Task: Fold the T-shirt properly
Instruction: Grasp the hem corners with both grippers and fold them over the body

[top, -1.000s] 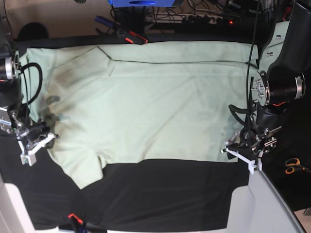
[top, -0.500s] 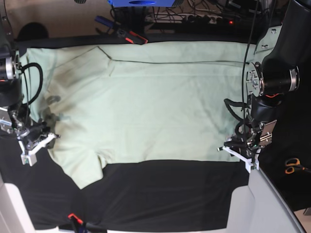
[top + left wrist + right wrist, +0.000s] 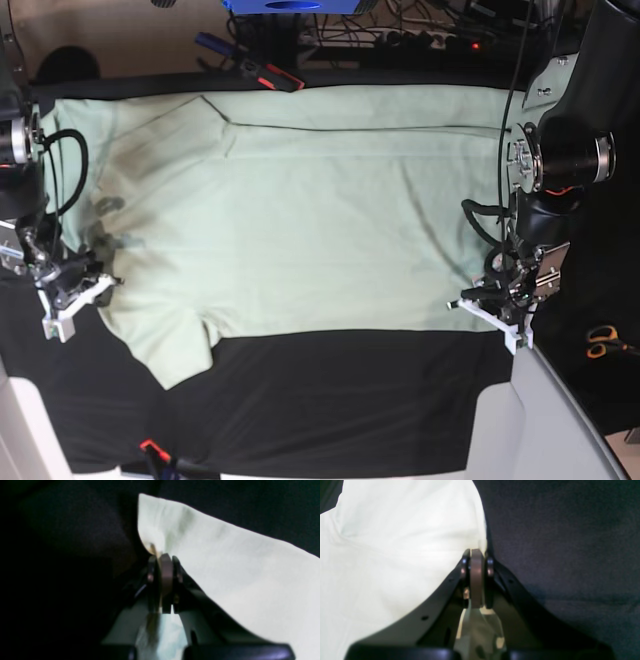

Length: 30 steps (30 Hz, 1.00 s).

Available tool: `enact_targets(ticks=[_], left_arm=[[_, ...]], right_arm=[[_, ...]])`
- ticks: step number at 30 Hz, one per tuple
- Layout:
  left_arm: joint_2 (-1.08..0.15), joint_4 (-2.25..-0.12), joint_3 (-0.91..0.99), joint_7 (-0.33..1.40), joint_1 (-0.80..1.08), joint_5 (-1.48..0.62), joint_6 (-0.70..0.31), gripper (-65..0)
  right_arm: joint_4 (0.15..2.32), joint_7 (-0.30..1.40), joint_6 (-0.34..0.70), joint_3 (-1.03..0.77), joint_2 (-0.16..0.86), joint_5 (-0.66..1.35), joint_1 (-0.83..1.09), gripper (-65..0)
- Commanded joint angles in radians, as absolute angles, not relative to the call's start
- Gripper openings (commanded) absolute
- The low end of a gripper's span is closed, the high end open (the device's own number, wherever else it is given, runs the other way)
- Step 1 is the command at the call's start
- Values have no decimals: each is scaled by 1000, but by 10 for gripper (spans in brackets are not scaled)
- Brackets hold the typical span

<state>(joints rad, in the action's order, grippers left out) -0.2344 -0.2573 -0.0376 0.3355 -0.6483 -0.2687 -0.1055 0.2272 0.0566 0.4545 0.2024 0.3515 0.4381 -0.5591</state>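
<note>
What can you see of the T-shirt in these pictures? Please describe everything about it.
The T-shirt is pale mint-green, plain, of thin soft cloth. It lies spread flat on the black table covering, its far edge folded over in a strip, one short sleeve pointing toward the camera. The left claw is shut on its near hem corner; the right claw pinches the edge by the sleeve.

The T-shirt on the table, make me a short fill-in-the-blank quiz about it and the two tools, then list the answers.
1. The T-shirt lies spread out on a table covering whose colour is ____.
2. The left tool is ____ on an edge of the T-shirt.
3. In the base view the right tool is at the shirt's ____ edge.
4. A pair of scissors lies at the ____ edge of the base view.

Missing words: black; shut; right; right
</note>
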Motion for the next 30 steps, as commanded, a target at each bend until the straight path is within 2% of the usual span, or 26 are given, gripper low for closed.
enact_targets(ticks=[1, 7, 17, 26, 30], left_arm=[[-228, -277, -39, 383, -657, -265, -111, -650], [-226, -404, -38, 449, -610, -265, -111, -650], [-236, -854, -38, 639, -437, -269, -111, -650], [-272, -990, -36, 673, -367, -274, -111, -650], [-283, -1018, -36, 673, -337, -275, -113, -650]], right_arm=[[242, 30, 458, 196, 369, 447, -590, -650], [243, 30, 455, 104, 371, 450, -591, -650], [378, 36, 453, 87, 384, 450, -526, -650], [381, 36, 460, 85, 412, 452, -498, -650], [467, 36, 460, 85, 426, 452, -452, -650]])
